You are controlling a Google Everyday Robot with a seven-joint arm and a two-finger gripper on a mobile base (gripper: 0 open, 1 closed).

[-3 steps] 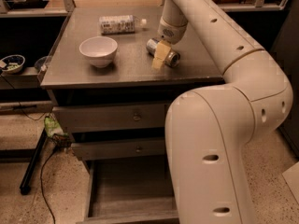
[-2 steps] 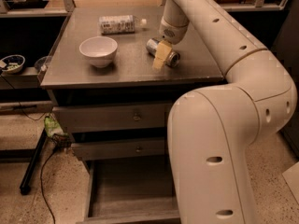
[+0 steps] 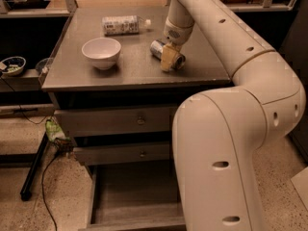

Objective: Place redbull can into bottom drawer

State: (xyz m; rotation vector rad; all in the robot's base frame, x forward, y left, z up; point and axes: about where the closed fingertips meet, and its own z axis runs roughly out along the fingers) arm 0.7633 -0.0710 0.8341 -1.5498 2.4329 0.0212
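Silver redbull can [image 3: 156,47] lies sideways right of the white bowl [image 3: 101,52]. My gripper [image 3: 169,58] sits over it for pickup; whether it's clamped, I cannot tell. Bottom drawer [image 3: 134,192] gapes below the bowl, ready to receive.

**Setting:** indoor robot test area, lab-like. The exact kind of building cannot be told.

**Evidence:**
- A large cream robot arm [image 3: 231,129] fills the right foreground. Its pincer [image 3: 169,60] is down on the table [image 3: 96,76], at the redbull can [image 3: 158,48].
- The furniture is plain and grey: the table stands over three drawers, and the bottom drawer [image 3: 134,196] stands open.
- The tabletop holds household items: a white bowl [image 3: 101,52] and a clear bottle [image 3: 120,25] lying on its side.
- The floor [image 3: 29,211] is pale and speckled, like stone.
- A loose black cable [image 3: 45,186] trails over the floor beside a black stand leg [image 3: 34,170].
- A dark side shelf at the left carries a small dish [image 3: 12,65].
- The lighting is warm and dim.
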